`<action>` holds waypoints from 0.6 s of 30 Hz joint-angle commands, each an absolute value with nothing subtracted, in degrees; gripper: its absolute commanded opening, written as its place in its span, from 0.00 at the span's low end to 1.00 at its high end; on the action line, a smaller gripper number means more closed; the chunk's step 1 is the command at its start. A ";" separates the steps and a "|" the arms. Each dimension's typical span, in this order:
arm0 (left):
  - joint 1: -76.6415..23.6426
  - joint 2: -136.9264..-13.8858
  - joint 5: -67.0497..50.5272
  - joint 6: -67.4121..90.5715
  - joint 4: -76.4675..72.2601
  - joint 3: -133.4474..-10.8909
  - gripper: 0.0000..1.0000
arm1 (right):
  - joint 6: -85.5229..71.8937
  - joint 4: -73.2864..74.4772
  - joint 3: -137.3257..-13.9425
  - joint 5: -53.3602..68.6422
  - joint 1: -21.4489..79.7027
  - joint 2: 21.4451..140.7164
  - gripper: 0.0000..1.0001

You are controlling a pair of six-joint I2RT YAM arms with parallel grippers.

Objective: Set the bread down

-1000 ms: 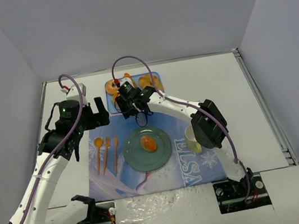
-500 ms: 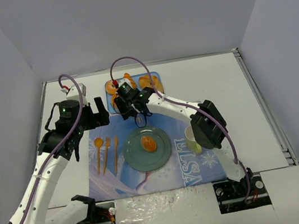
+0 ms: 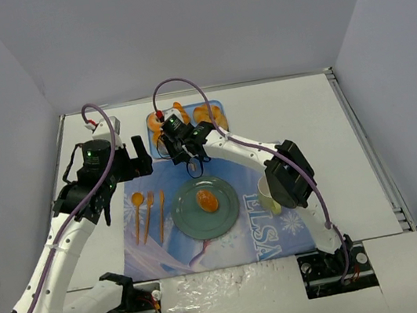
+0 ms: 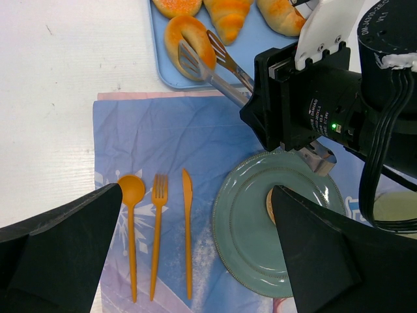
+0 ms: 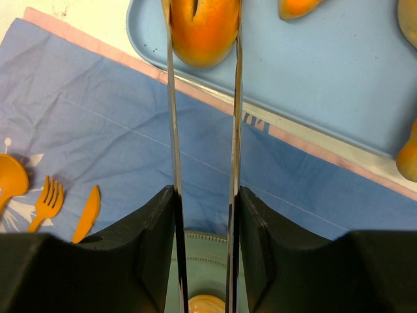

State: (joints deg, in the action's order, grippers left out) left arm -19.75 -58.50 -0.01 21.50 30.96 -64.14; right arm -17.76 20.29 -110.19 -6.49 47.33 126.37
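Seen from above, the right pincer (image 3: 181, 146) hangs over the near edge of the blue tray (image 3: 221, 123), which stands at the far side of the bench (image 3: 305, 117). The left pincer (image 3: 143, 156) hovers just to the left of it, over the far left corner of the blue mat (image 3: 156, 248). On the mat lies a green plate (image 3: 191, 219) with one bread piece (image 3: 207, 200) on it. An orange spoon (image 3: 136, 207), fork (image 3: 149, 205) and knife (image 3: 160, 208) lie to its left, and a cup (image 3: 268, 194) stands to its right.

In the left wrist view, the left pincer is spread wide and holds nothing. Metal tongs (image 4: 225, 81) reach from the right pincer to a bread roll (image 4: 189, 29) in the near left corner of the tray.

In the right wrist view, the right pincer is pressed onto the tongs, one finger against each arm. The tong tips stand at both sides of the bread roll, which is over the tray. Whether they squeeze it, I cannot tell.
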 commanded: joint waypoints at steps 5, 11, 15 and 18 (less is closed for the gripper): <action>-19.43 -57.56 0.00 21.27 27.94 -65.13 0.97 | -17.57 18.54 -108.21 -11.19 47.20 117.29 0.20; -19.51 -57.60 0.00 21.27 27.86 -65.13 0.97 | -17.20 18.46 -104.77 -11.89 47.40 111.30 0.19; -19.51 -57.66 0.00 21.27 27.86 -65.13 0.97 | -17.00 18.46 -100.62 -11.57 47.56 106.56 0.19; -19.51 -57.74 0.00 21.27 27.95 -65.04 0.97 | -16.88 18.46 -97.44 -9.63 47.98 102.92 0.19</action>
